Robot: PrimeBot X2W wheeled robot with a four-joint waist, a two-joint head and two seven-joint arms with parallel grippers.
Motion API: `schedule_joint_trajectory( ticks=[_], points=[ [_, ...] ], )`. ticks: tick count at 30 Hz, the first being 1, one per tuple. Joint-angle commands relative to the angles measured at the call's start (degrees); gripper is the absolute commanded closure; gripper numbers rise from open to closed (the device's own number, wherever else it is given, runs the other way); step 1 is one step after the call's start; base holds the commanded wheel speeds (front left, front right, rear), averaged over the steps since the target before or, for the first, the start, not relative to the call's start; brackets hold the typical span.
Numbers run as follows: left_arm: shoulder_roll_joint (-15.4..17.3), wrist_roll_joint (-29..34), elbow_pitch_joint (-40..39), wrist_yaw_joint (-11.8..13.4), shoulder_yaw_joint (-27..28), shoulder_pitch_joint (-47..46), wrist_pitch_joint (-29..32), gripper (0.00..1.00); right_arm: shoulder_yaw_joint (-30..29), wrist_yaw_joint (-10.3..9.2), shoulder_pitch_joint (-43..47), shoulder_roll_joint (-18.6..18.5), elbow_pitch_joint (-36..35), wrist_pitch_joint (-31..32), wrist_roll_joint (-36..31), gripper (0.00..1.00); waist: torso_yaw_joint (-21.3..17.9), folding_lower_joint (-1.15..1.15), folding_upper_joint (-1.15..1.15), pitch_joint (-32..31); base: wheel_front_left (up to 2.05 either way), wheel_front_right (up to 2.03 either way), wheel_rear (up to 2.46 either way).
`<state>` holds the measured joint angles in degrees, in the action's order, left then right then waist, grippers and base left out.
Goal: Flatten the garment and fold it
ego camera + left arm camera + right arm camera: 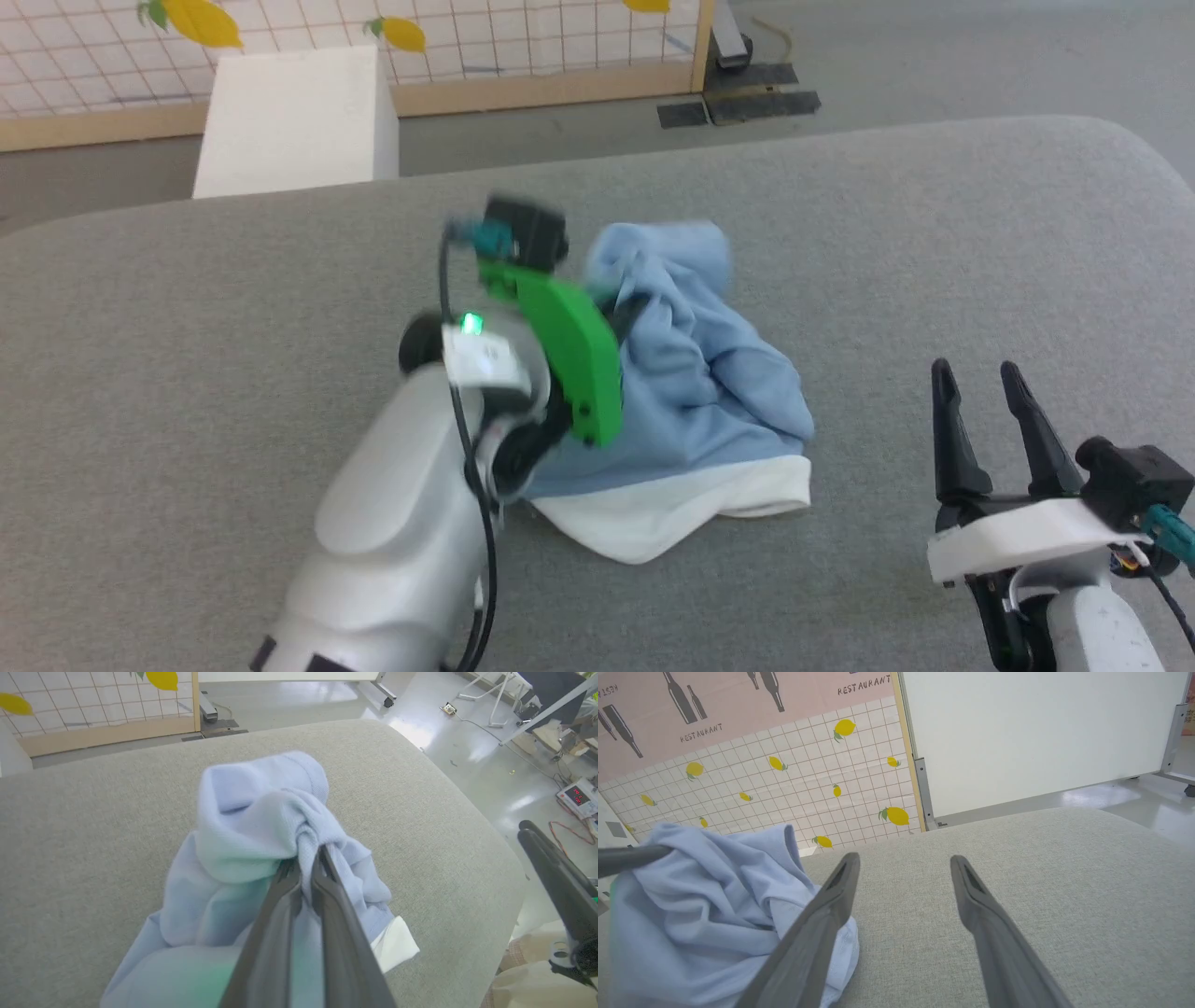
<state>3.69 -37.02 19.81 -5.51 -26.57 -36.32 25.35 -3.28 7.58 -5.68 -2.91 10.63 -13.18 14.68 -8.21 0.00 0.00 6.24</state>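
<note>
The shirt (709, 373) was light blue with a white edge. The surface (187, 308) was plain grey, the panel (784, 788) behind a white grid with yellow lemons.

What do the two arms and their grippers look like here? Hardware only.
Left arm: glossy pale grey forearm, bright green plastic bracket, black left wrist camera with teal plug, lit green LED, thin black cable. Left gripper and right gripper: long, dark, tapered jaws. Right arm: white plastic bracket, black right wrist camera, teal plug too.

pink wall panel (738, 700): "RESTAURANT", printed a few times next to bottle shapes
floor meter (579, 798): red digits, way too blurry
</note>
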Motion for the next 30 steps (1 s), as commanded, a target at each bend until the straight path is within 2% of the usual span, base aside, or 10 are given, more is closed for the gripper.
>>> schedule_joint_trajectory(
  ticks=[1, 5, 9, 10, 11, 12, 18, 23, 26, 30],
  points=[
    [0.01, 1.04, 2.57, 0.77, -0.31, 1.73, -1.68, 1.00, 0.33, -0.09, -1.34, 0.03, 0.00, -0.68, 0.49, 0.00, -1.39, 0.00, 0.00, 1.87, 0.00, 0.00, 0.00],
    [-0.18, 2.42, 9.85, 2.07, -2.04, 3.04, -2.72, 1.00, 0.65, -0.09, -2.13, 0.03, 0.43, -0.93, 0.71, 0.00, -1.59, 0.00, 0.00, 2.58, 0.00, 0.00, 0.00],
    [-0.38, 2.59, 13.95, 2.46, -3.03, 2.17, -3.22, 1.00, 0.53, -0.09, -2.18, 0.03, 1.26, -1.15, 0.86, 0.00, -0.93, 0.00, 0.00, 2.59, 0.00, 0.00, 0.00],
    [-0.44, 2.45, 14.53, 2.46, -3.07, 1.74, -3.71, 0.86, 0.49, -0.09, -2.12, 0.03, 1.52, -1.20, 0.90, 0.00, -0.60, 0.00, 0.00, 2.36, 0.00, 0.00, 0.00],
    [-0.47, 2.50, 14.86, 2.32, -3.31, 1.34, -4.01, 0.33, 0.42, -0.09, -2.03, 0.03, 1.72, -1.24, 0.91, 0.00, -0.23, 0.00, 0.00, 2.07, 0.00, 0.00, 0.00],
    [-0.50, 2.47, 15.03, 2.20, -3.41, 0.92, -4.45, 0.00, 0.33, -0.09, -1.93, 0.03, 1.87, -1.28, 0.88, 0.00, 0.12, 0.00, 0.00, 1.81, 0.00, 0.00, 0.00],
    [-0.62, 0.65, 12.84, 1.40, -2.27, -1.50, -8.17, 0.00, -0.30, -0.09, -1.21, 0.03, 2.19, -1.41, 0.43, 0.00, 3.20, 0.00, 0.00, -0.81, 0.00, 0.00, 0.00],
    [1.95, -0.14, 5.77, 1.27, 0.81, -0.55, -13.32, 0.00, -0.49, -0.09, -0.10, 0.03, 1.74, -1.11, 0.15, 0.00, 5.36, 0.00, 0.00, -3.27, 0.00, 0.00, 0.00],
    [4.67, 0.41, -0.40, 2.26, 3.23, 2.71, -18.01, 0.00, -0.81, -0.09, 0.87, 0.03, 1.37, -0.65, 0.05, 0.00, 6.06, 0.00, 0.00, -4.58, 0.00, 0.00, 0.00],
    [8.30, 1.31, -9.45, 5.22, 6.29, 11.52, -23.19, 0.00, -1.44, -0.09, 2.45, 0.03, 0.60, -0.07, -0.12, 0.00, 6.83, 0.00, 0.00, -6.26, 0.00, 0.00, 0.00]
  ],
)
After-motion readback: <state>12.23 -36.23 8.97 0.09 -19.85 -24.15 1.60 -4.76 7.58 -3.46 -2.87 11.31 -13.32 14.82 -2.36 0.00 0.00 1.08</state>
